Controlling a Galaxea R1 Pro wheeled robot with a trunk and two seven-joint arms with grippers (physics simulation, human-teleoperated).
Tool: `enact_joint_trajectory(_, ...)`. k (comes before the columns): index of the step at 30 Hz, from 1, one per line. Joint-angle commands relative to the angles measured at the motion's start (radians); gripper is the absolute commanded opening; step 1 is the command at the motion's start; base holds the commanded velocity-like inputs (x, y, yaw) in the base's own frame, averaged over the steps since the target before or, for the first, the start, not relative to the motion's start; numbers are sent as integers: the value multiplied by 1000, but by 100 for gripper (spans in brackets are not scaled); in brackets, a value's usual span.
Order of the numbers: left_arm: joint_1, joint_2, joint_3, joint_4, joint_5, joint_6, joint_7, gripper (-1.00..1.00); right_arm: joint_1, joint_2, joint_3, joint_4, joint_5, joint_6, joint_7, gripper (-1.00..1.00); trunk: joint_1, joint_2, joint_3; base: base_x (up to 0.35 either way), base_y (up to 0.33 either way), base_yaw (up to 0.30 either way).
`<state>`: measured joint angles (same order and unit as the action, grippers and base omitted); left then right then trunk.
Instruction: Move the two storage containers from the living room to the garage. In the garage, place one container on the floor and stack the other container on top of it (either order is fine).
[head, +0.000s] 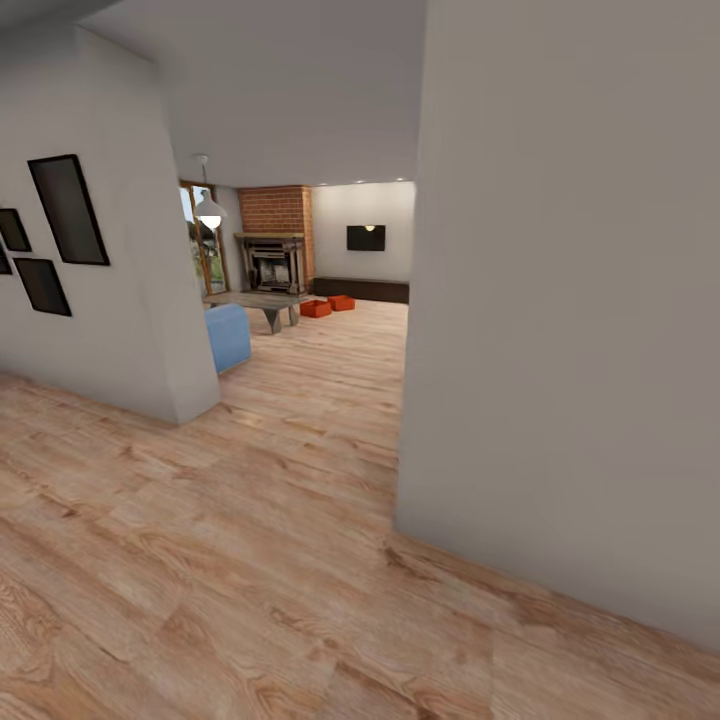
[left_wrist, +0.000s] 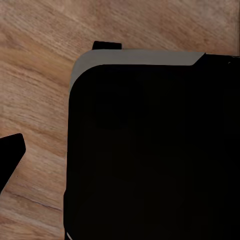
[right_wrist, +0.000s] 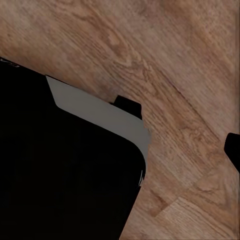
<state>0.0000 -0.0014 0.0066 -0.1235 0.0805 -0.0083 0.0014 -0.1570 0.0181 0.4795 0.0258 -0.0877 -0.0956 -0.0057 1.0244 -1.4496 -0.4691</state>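
Boxes, two orange storage containers (head: 327, 305), sit far off on the living room floor (head: 330, 370) by the fireplace (head: 274, 262), so we roll closer, and we cannot tell how our tools stand.

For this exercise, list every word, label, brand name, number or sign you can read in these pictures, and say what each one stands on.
None can be read.
The dark picture frames on the left wall are blank.
The wall screen beyond the fireplace shows only a small light spot, no text.
The two storage containers on the far wood floor are too small for any label to show.
The wrist views show floor planks and dark robot parts, unmarked.
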Motion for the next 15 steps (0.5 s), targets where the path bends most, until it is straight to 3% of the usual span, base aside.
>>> enact_joint_trajectory(1,0,0,0,-1,8,-1,0,100,-1,0,8,3,-9,-6,-1,100,1,0,-1,322,0,225)
enact_joint_trajectory(15,0,0,0,-1,8,-1,0,100,-1,0,8,3,-9,-6,0,100,1,0,-1,322,0,265)
